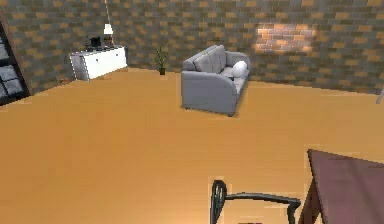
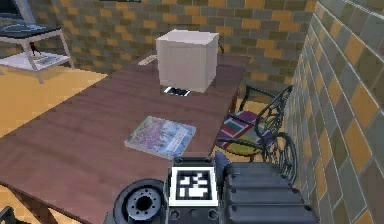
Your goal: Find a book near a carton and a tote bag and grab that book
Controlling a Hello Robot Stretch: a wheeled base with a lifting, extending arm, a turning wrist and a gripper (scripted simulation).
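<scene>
**Forward view.** A dark-brown table (image 1: 350, 190) is caught by one corner at the lower right, with a dark-framed chair (image 1: 217, 198) just beside it. A grey sofa (image 1: 212, 80) is seen well beyond the table. A white cabinet (image 1: 98, 62) and a small plant (image 1: 160, 60) are set against the brick wall (image 1: 300, 40), farther from the table than the sofa. The table is kept at the robot's flank, judged so that the reaching side is turned toward it.

**Arm side view.** The table (image 2: 70, 130) is shown lengthwise. A book (image 2: 160, 135) with a pale, patterned cover is laid flat near the table's middle, apart from everything else on it. The carton (image 2: 187, 58) is stood upright toward the table's far end, with a small dark flat thing (image 2: 177, 91) just at its foot. A chair (image 2: 268, 118) is drawn up at the table's wall side. On its seat is rested what is judged to be the tote bag (image 2: 238, 128), a striped, many-coloured shape. With both neighbours near, this book is taken for the one sought.

The gripper (image 2: 140, 205) is seen as a dark body at the table's near edge, beside a white marker square (image 2: 196, 185). Its far end cannot be made out, so how the jaws stand cannot be told, nor whether anything is held. The arm is judged to be kept low and short so that the base can be lined up with the book.
</scene>
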